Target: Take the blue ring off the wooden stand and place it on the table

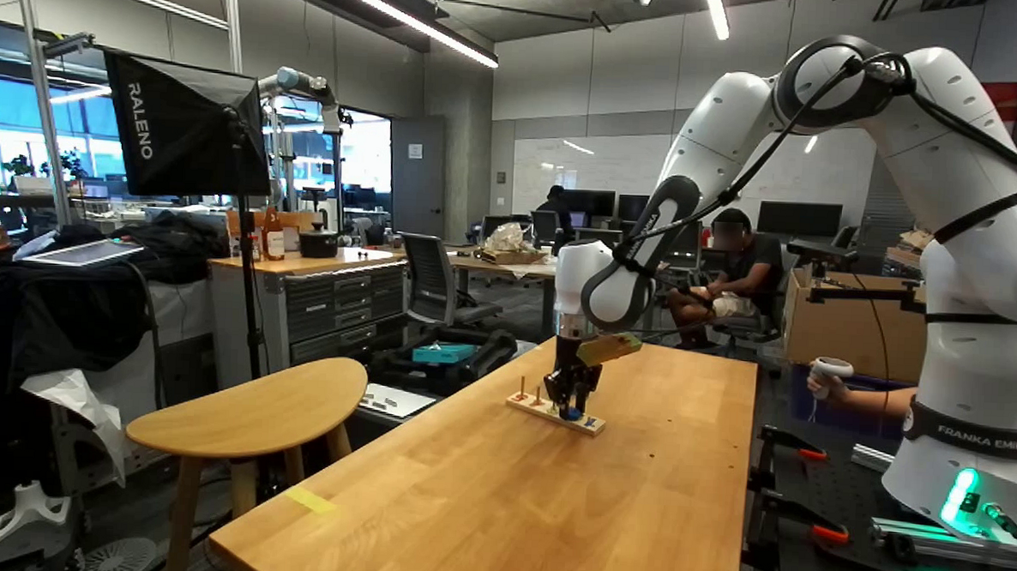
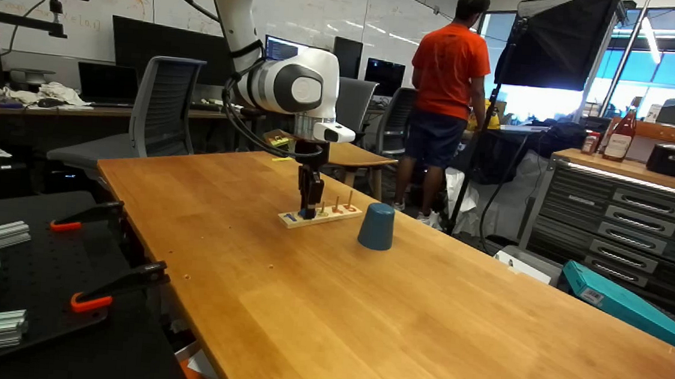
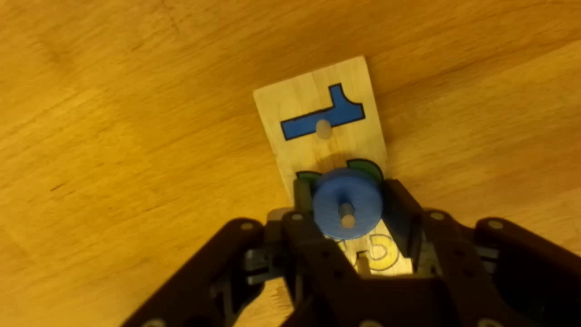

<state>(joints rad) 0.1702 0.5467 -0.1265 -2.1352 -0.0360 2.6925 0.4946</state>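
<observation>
The blue ring is sitting around a peg of the wooden stand, next along from the blue 1, and partly hiding a green figure. The gripper is pointing straight down and grasping it, its 2 fingers pressing in from opposite sides. The stand is lying flat on the table, and in both exterior views the end farthest from the 1 is stopping near a long edge. That side is looking tight: in an exterior view a blue cup, tapering upward, is standing just beside that end, also close to the edge; whether cup and stand are touching I cannot tell. Past the edge a smaller rounded table is standing. The end marked 1 is facing the roomier part, with wood stretching toward the opposite edge and the robot's base standing beyond it. More wood is running lengthwise from the stand to a yellow tape strip, which is lying near the rounded table's side, well apart from the ring.
</observation>
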